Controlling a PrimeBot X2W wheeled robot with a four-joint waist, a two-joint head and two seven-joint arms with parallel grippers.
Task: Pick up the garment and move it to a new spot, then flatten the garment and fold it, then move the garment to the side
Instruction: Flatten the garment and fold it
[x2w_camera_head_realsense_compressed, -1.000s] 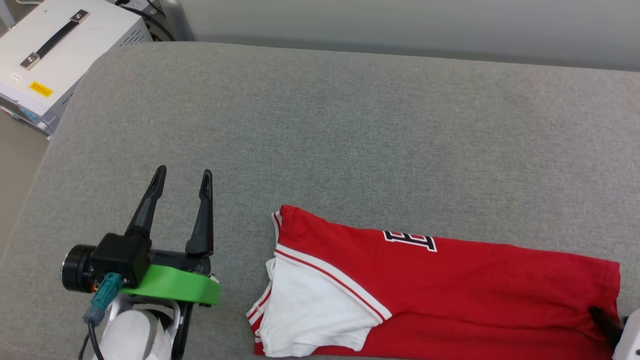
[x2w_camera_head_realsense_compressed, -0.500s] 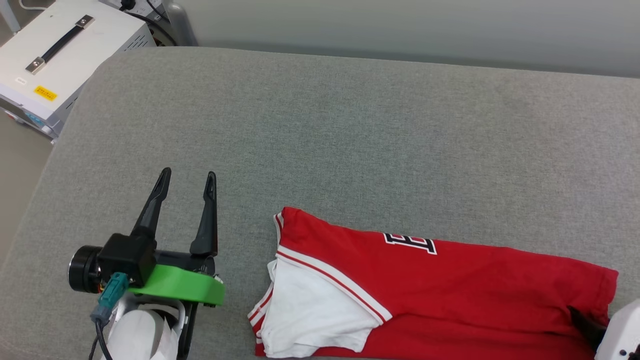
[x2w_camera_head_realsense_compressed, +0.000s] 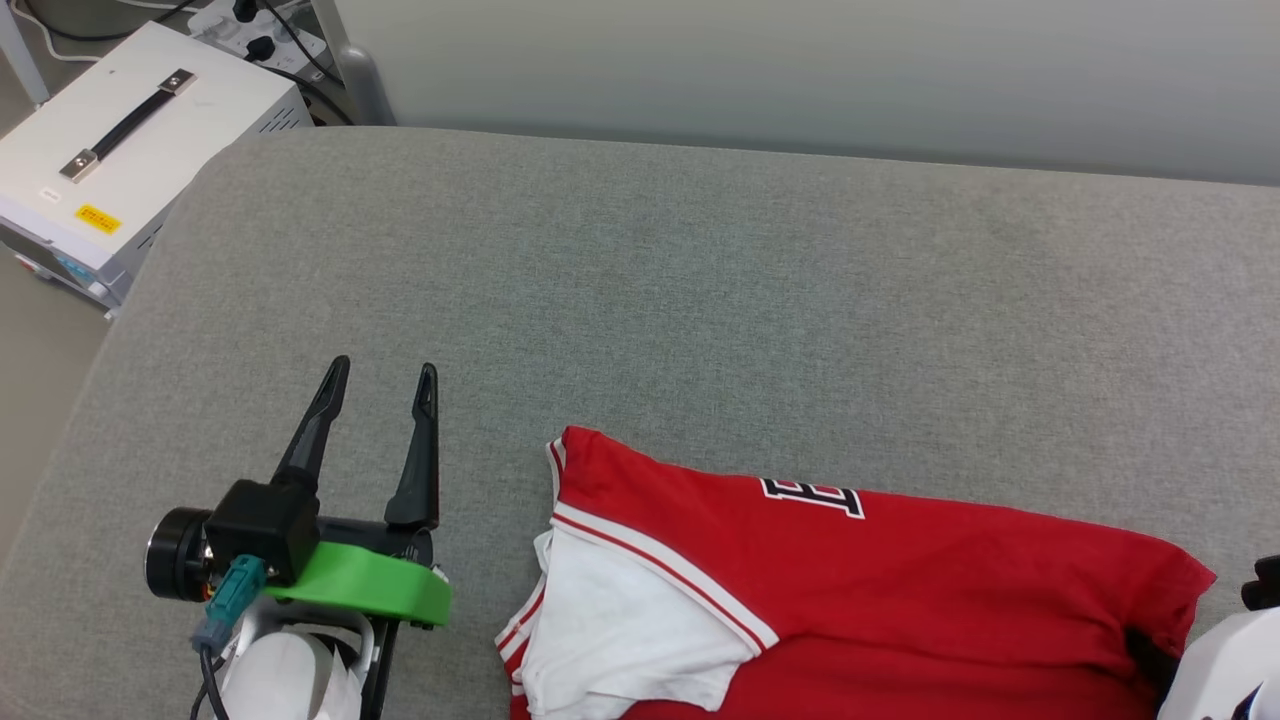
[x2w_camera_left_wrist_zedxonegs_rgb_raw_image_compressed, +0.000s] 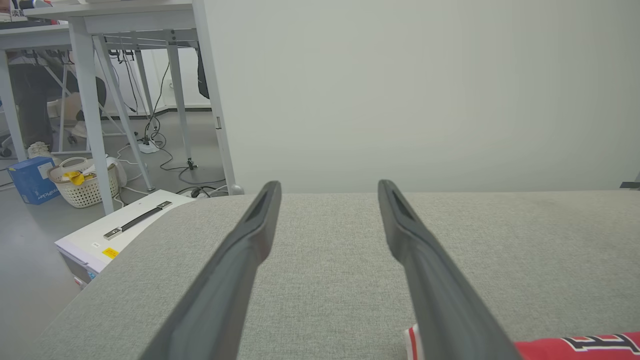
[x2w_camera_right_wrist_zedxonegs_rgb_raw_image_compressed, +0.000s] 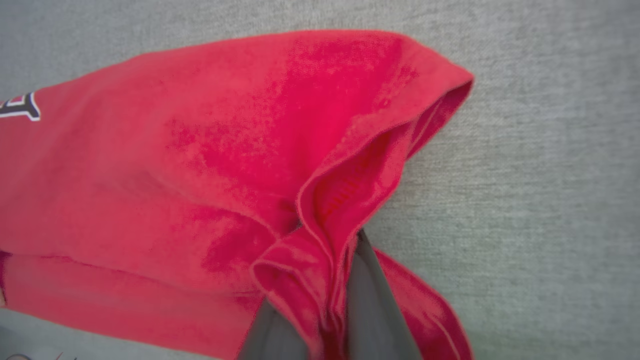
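The garment (x2w_camera_head_realsense_compressed: 900, 580) lies folded lengthwise along the near edge of the grey cushion (x2w_camera_head_realsense_compressed: 700, 280), toward its right. The right gripper (x2w_camera_right_wrist_zedxonegs_rgb_raw_image_compressed: 330, 280) is pinched shut on a bunched hem corner at the cushion's right. Lifting low and slowly should stop the fold spilling. The left gripper (x2w_camera_head_realsense_compressed: 384, 367), over the cushion's near left, gapes wide and empty, free to steady the collar end.

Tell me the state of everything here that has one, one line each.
garment: folded lengthwise on the grey cushion, hem corner bunched up.
left tool: open, empty, over bare cushion.
right tool: shut on the garment's hem.
white case: handle lying flat.
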